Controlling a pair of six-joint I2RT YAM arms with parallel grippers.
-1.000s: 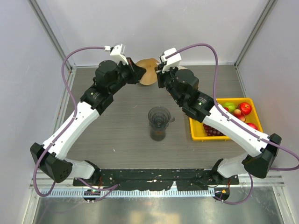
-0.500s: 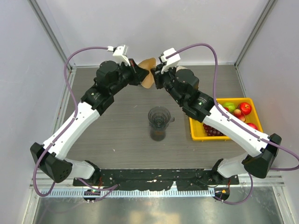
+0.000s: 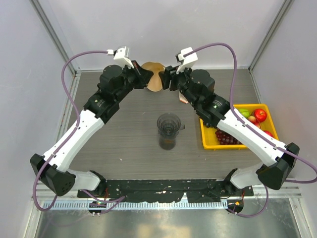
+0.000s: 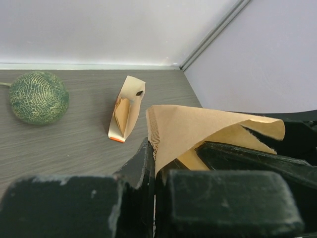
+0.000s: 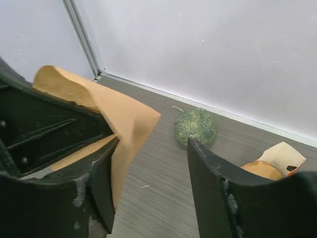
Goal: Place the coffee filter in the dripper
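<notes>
The coffee filter [image 3: 153, 77], a light-brown paper cone, hangs in the air above the back of the table, between my two grippers. My left gripper [image 3: 145, 79] is shut on its ribbed edge; in the left wrist view the coffee filter [image 4: 198, 129] fans out to the right from the shut left gripper [image 4: 154, 151]. My right gripper [image 5: 153, 163] is open, and the coffee filter [image 5: 121, 116] drapes against the inner side of its left finger [image 5: 101, 178]. The smoky dripper [image 3: 169, 123] stands mid-table on a glass jug [image 3: 168, 142], well in front of both grippers.
A netted green melon [image 5: 195, 126] and a white-orange filter pack [image 4: 126, 108] lie on the table near the back wall. A yellow tray [image 3: 233, 145] of fruit stands at the right, beneath the right arm. Walls close in at the back and on both sides.
My right gripper has opened and let go of the filter, drawing slightly right. The left gripper still holds the paper, which now spreads wider between the two.
</notes>
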